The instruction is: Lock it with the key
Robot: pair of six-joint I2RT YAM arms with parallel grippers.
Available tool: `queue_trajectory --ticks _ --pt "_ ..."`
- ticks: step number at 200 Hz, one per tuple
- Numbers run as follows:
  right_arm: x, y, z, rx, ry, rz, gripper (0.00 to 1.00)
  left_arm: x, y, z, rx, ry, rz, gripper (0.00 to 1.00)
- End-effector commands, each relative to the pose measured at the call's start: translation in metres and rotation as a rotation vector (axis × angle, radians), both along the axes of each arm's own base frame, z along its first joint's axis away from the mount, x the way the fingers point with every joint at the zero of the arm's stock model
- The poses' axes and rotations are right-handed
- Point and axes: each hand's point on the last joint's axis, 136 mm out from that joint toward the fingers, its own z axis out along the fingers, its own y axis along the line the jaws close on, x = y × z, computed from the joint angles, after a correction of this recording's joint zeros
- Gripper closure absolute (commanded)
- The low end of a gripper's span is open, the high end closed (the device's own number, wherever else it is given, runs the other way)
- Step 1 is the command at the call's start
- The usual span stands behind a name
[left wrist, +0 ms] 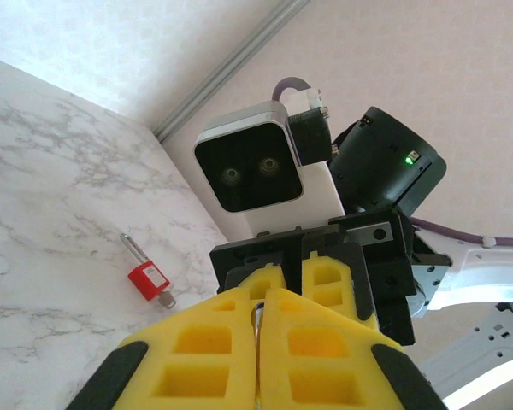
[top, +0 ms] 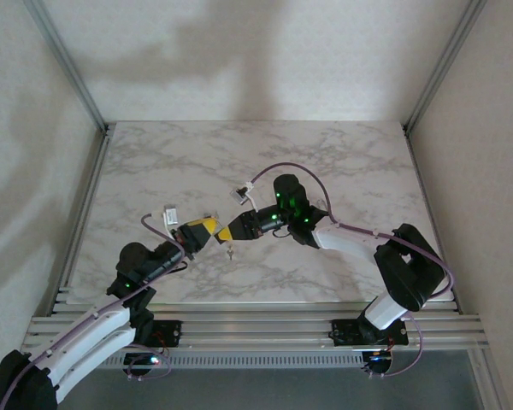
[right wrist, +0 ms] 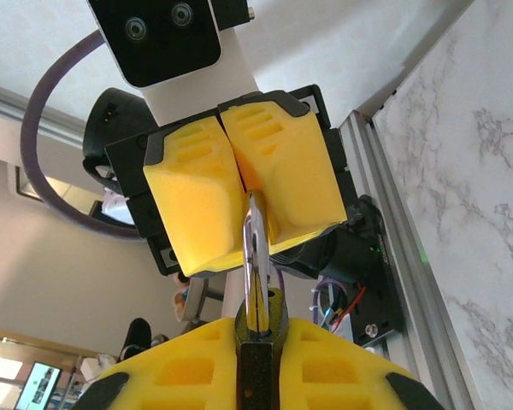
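Red key (left wrist: pixel 148 278) lies on marble (left wrist: pixel 51 171), apart from fingers (right wrist: pixel 197 205) (all pinching padlock (right wrist: pixel 258 359)).

My left end effector (left wrist: pixel 258 307) has yellow fingers edged in black, and my right end effector (right wrist: pixel 258 342) wears the same yellow and black. The padlock (right wrist: pixel 256 256) has a silver shackle and a dark body. The key (left wrist: pixel 148 279) is red with silver metal. The surface (left wrist: pixel 51 213) is white marble veined in grey. My cable (top: pixel 282 166) is purple.
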Motion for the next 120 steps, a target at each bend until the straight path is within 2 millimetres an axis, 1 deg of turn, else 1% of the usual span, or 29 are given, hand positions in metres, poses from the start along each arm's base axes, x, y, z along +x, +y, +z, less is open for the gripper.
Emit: queue_trajectory --ticks 1,55,120 --pt "-0.01 0.002 0.024 0.083 -0.051 0.055 1.0 -0.004 -0.001 -0.022 0.025 0.038 -0.021 1.0" --pt "-0.005 0.008 0.03 0.092 -0.049 0.043 1.0 -0.012 -0.001 -0.021 -0.008 0.031 -0.047 1.0" --pt "0.01 0.015 0.029 0.067 -0.068 -0.026 1.0 -0.022 -0.003 -0.025 -0.039 0.034 -0.08 1.0"
